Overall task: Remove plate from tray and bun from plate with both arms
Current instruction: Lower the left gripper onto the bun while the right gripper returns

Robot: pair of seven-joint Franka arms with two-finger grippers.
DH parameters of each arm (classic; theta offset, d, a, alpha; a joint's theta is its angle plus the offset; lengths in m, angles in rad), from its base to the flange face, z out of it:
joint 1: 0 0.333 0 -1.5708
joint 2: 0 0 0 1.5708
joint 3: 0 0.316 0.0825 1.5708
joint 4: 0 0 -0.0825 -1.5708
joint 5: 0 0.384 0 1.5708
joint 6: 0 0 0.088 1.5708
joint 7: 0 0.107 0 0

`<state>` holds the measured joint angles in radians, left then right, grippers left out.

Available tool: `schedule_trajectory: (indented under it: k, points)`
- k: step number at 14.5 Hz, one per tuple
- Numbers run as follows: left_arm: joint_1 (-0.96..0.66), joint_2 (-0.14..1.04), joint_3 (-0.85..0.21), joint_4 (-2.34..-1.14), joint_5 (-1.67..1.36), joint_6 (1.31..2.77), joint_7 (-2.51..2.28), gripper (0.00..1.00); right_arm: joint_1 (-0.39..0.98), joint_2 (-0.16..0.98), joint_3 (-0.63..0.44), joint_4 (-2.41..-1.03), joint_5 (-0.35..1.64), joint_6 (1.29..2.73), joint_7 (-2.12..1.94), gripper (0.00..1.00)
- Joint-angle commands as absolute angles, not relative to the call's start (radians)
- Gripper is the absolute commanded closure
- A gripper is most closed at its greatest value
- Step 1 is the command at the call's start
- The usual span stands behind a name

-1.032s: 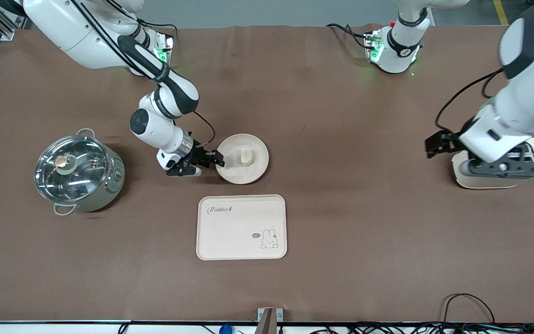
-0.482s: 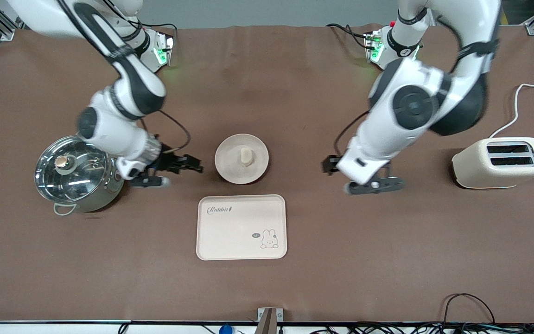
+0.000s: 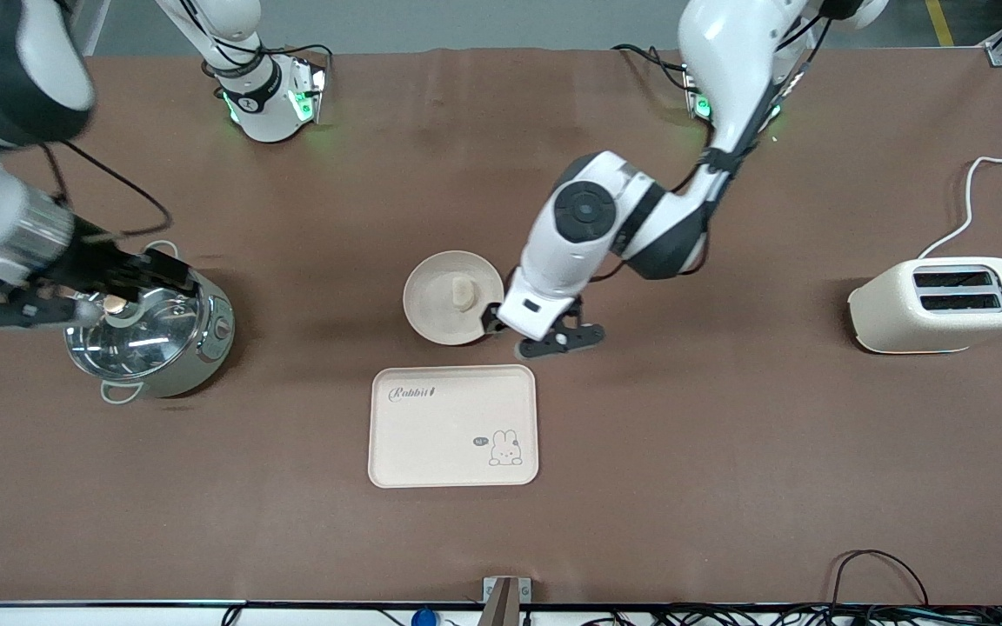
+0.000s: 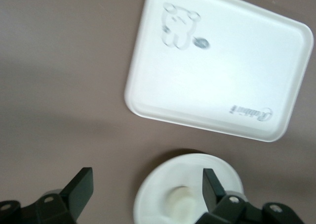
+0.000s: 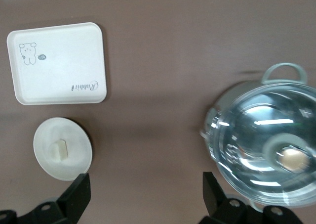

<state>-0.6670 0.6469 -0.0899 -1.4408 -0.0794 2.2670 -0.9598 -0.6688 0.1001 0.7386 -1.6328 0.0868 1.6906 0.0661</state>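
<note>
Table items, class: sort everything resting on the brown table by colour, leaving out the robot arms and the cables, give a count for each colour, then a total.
Cream or white: 4 (plate, bun, rabbit tray, toaster)
Silver metal with glass lid: 1 (pot)
Total: 5

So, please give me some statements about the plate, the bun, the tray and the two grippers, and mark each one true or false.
1. The bun lies on the plate. True.
2. The plate rests on the tray. False: it sits on the table, farther from the front camera than the tray.
3. The left gripper is beside the plate, open. True.
4. The right gripper holds the bun. False: it is open and empty, over the pot.
5. The pot has no lid. False: a glass lid covers it.
</note>
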Motion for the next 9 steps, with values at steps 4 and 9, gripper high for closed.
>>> schedule_trajectory:
  k: [4, 9]
  points:
    - [-0.784, 0.77, -0.072, -1.378, -0.087, 2.329, -1.065, 0.2, -0.525, 0.085, 0.642, -1.365, -0.13, 1.362, 0.066, 0.0]
    - [-0.847, 0.819, -0.067, -1.376, -0.083, 2.33, -1.074, 0.26, -0.038, 0.038, 0.084, -1.377, -0.063, 1.39, -0.014, 0.0]
